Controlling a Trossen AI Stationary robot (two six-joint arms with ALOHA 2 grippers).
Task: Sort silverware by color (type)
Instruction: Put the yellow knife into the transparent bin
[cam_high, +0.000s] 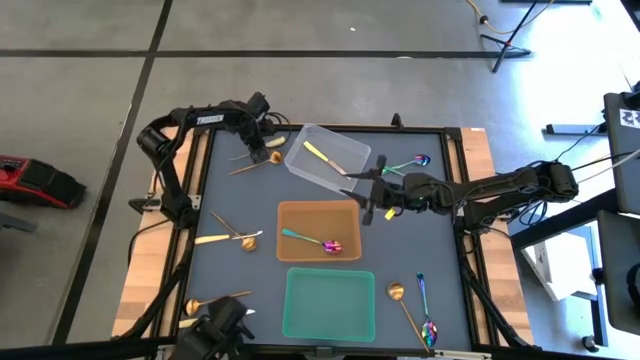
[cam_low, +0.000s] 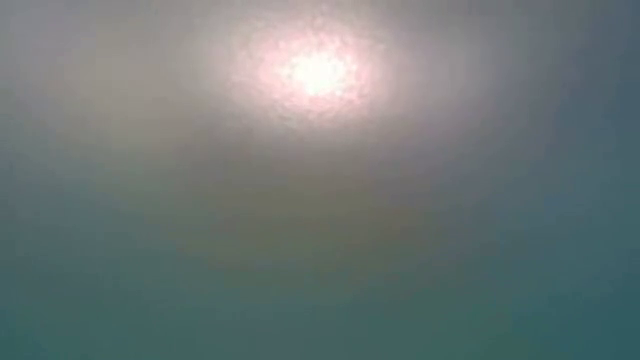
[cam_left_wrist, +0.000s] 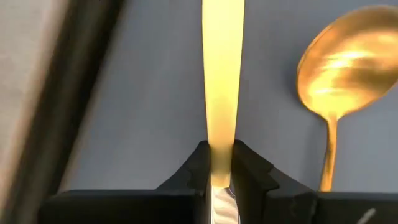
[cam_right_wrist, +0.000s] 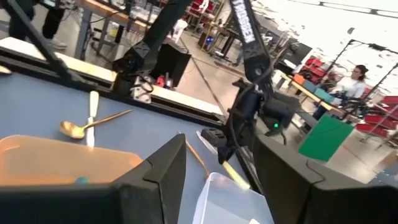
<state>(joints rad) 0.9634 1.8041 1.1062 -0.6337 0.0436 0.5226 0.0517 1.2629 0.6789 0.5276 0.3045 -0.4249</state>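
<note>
Fingers, left gripper (cam_left_wrist: 221, 171): clamped on the handle of a pale yellow knife (cam_left_wrist: 222, 74), upper left of the high frame, just beside the clear bin (cam_high: 327, 158). A copper spoon (cam_left_wrist: 348, 68) lies close alongside on the surface (cam_high: 240, 200).

Fingers, right gripper (cam_high: 368, 195): spread apart and holding nothing, centre-right of the high frame, over the gap between the clear bin and the orange bin (cam_high: 320, 230).

Sorted, as you see it: one yellow knife (cam_high: 318, 153) in the clear bin; one rainbow spoon (cam_high: 312, 241) in the orange bin; green bin (cam_high: 329, 303) without utensils.

Loose on the surface: knife and spoon pair (cam_high: 232, 236) at mid left; a copper spoon at lower left; rainbow spoon (cam_high: 410, 162) at upper right; copper spoon (cam_high: 402, 300) and rainbow spoon (cam_high: 424, 312) at lower right.

Low view: blank glare, no use to you.

Hazards: the grip sits near the knife's middle, but it may pivot or slip in a fast swing. Both arms crowd the clear bin; you risk contact there.
</note>
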